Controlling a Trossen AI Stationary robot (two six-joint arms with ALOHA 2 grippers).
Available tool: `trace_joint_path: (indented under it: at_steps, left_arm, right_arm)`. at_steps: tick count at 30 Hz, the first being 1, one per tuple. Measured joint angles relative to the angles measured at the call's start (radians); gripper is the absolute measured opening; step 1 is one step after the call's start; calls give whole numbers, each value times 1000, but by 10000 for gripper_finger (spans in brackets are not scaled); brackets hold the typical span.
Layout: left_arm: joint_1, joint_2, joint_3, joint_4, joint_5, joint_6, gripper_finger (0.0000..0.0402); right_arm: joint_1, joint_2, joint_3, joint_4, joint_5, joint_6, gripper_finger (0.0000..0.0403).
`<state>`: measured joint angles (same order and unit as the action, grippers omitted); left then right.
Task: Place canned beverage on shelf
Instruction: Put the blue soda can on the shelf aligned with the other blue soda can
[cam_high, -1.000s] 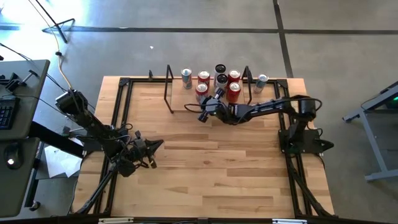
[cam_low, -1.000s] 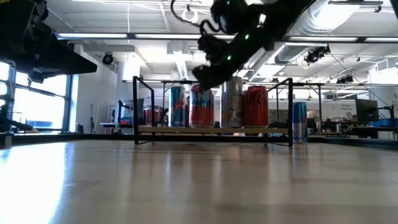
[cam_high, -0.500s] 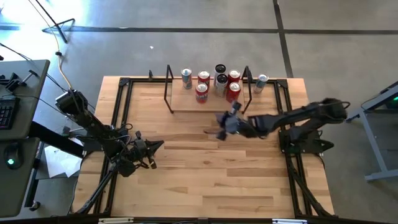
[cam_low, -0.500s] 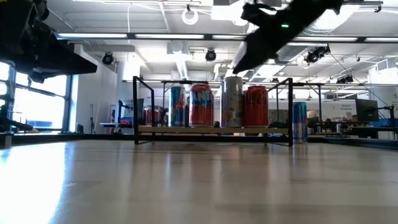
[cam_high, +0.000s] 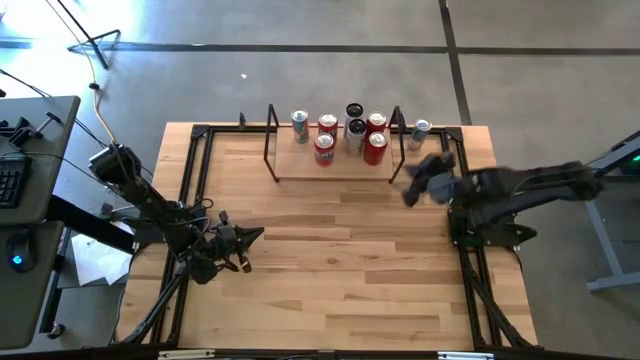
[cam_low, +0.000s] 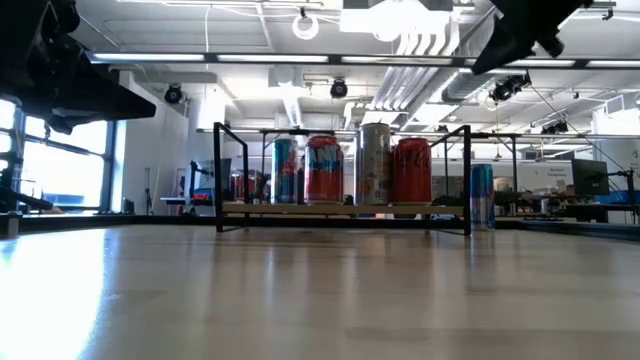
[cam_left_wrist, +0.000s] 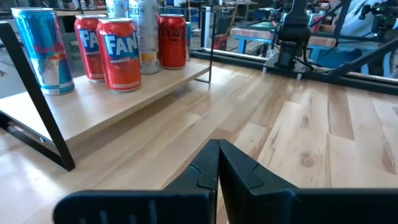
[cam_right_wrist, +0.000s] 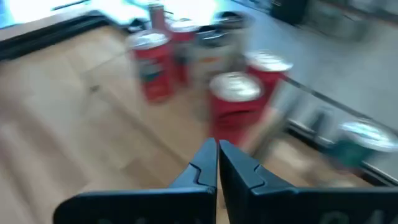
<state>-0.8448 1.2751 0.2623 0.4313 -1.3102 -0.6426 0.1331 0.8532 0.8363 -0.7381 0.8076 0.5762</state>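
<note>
High view: the shelf (cam_high: 335, 165), a pale wood plank with thin black rod frames, sits at upper centre of the table (cam_high: 330, 270) and carries seven upright metal cans (cam_high: 324, 149) (mostly red, cylindrical). One blue can (cam_high: 421, 132) stands just outside its right frame. The right gripper (cam_high: 412, 192), fingers pressed together and empty, hangs right of the shelf. The left gripper (cam_high: 255, 236), likewise closed, waits lower left; bare wood lies between.

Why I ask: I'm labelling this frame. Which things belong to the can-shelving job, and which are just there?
Job: shelf; cans on it; blue can beside it on the table; right pincer, shut, near that can.
Just there: left pincer, shut, at the table's left; keyboard desk.
</note>
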Motion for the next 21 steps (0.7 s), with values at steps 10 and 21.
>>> trace_joint_path:
  at_steps: [10, 21]
  left_arm:
    - [0, 0, 0, 2, 2, 0, 0]
    - [0, 0, 0, 10, 36, 0, 0]
  right_arm:
    - [-574, 208, 422, -366, -323, 99, 0]
    - [-1057, 619, 739, -536, -601, 23, 0]
